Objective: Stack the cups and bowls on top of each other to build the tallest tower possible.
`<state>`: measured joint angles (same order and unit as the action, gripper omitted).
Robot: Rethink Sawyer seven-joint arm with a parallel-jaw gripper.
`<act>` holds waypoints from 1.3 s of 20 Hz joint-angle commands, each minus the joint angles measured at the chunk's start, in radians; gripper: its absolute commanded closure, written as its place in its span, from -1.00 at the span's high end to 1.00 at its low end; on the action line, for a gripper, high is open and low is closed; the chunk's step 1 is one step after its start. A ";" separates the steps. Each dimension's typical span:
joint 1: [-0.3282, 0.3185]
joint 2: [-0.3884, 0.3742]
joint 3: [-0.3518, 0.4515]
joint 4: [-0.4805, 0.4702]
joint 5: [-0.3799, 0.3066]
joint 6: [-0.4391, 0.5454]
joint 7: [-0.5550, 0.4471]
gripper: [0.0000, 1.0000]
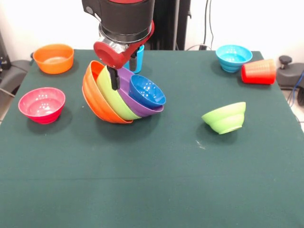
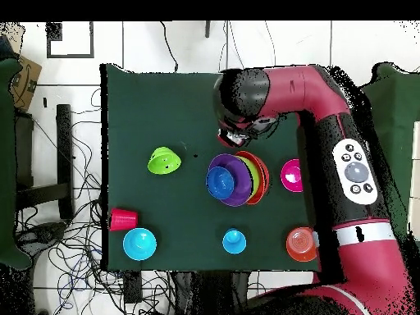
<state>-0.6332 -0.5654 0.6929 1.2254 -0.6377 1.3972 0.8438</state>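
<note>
The tower [image 1: 121, 97] is a nest of a large orange, a lime green, a purple and a dark blue bowl [image 1: 147, 90], tipped with its left rim raised; from overhead the tower [image 2: 234, 179] lies mid-table. My gripper [image 1: 114, 80] comes down on that raised rim, one black finger inside the lime green bowl, its jaws open. A light blue cup [image 1: 138, 59] stands just behind the gripper. The red cup [image 1: 259, 71] lies on its side at the right edge. Loose bowls: small lime green [image 1: 225, 118], tilted; light blue [image 1: 233, 57]; magenta [image 1: 42, 104]; small orange [image 1: 53, 58].
The green cloth table [image 1: 152, 180] has open room across its front half. Overhead, the red arm [image 2: 328, 98] curves over the table's right side. Cables lie on the floor around the table.
</note>
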 commanded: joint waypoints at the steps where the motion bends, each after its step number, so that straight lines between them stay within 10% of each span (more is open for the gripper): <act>1: 0.034 0.023 -0.040 -0.055 0.010 0.115 -0.036 1.00; 12: 0.011 -0.083 -0.003 -0.071 0.076 0.232 -0.099 1.00; 26: -0.052 -0.106 -0.009 0.016 0.078 0.112 -0.116 1.00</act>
<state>-0.6735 -0.6877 0.6932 1.1940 -0.5441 1.5384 0.8438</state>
